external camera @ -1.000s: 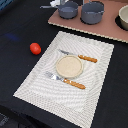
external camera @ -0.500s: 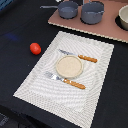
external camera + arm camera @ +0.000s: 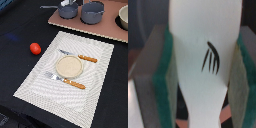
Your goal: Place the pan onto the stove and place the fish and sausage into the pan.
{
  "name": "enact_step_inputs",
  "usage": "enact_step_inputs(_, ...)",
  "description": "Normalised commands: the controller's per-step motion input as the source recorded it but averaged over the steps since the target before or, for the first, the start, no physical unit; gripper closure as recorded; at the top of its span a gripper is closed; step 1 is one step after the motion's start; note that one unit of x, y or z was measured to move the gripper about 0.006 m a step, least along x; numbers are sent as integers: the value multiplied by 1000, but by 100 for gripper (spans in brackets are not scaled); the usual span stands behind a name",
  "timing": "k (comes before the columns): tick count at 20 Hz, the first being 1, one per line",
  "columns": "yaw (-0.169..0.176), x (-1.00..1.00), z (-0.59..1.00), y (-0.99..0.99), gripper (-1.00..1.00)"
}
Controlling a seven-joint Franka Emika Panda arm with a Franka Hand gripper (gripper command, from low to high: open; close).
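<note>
In the wrist view my gripper (image 3: 203, 80) is shut on the fish (image 3: 198, 35), a flat white piece with black fin lines. It is held between the green pads (image 3: 162, 80). In the exterior view the small blue-grey pan (image 3: 67, 11) stands on the pinkish-brown stove (image 3: 100, 31), its long handle pointing to that view's left. Something white, the gripper or the fish, barely shows at the top edge just above the pan (image 3: 66, 2). The red-orange tomato (image 3: 35, 48) lies on the dark table, on the exterior view's left of the placemat.
A larger grey pot (image 3: 92, 12) stands on the stove beside the pan. A white bowl (image 3: 123, 18) is at the stove's right end. The striped beige placemat (image 3: 40, 82) carries a round plate (image 3: 69, 66), a knife (image 3: 80, 57) and a fork (image 3: 67, 81).
</note>
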Motion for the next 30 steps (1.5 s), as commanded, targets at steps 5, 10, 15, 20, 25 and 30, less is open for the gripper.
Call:
enact_step_inputs(5,-6,-227,195,221,-100)
enact_step_inputs(10,-36,-319,395,-25,-100)
enact_step_inputs(15,-97,-51,534,-714,-100)
enact_step_inputs(20,-85,-1,323,-810,-100)
enact_step_inputs(25,-95,0,67,-770,-100)
enact_step_inputs(30,-172,0,-27,-559,-100)
